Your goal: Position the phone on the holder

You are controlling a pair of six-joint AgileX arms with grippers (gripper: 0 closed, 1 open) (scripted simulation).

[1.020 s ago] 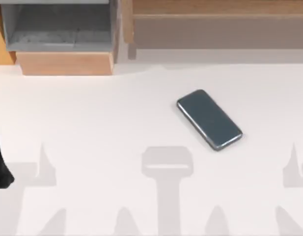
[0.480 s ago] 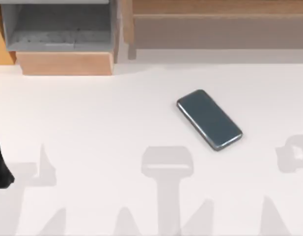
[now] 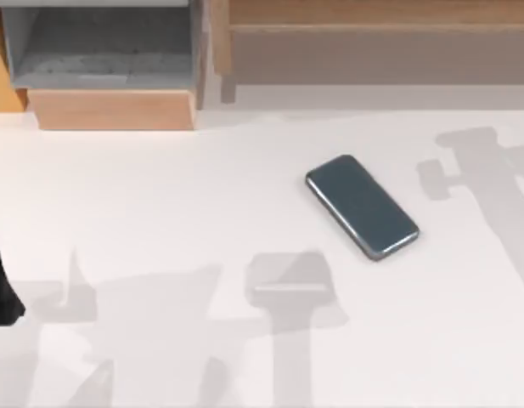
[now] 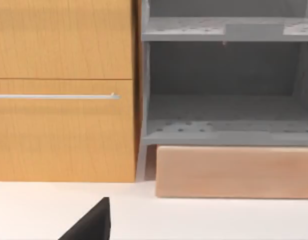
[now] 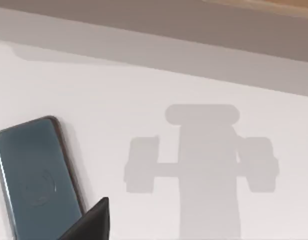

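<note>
The phone, a dark blue-grey slab with a silvery edge, lies flat and diagonal on the white table, right of centre. The right wrist view has the phone close by, with a black part of my right gripper just beside its edge and above the table. A black shape stands at the table's left edge, cut off by the frame; I cannot tell whether it is the holder. A black part of my left gripper hangs over the table at the back left, facing the cabinet.
A wooden block and a grey open shelf unit stand at the back left, beside an orange cabinet. A long wooden ledge runs along the back right. Arm shadows fall on the table at the far right and lower left.
The phone has not moved. The right arm's shadow has travelled from the lower right edge up to the right of the phone. A broad new shadow has spread across the lower left.
</note>
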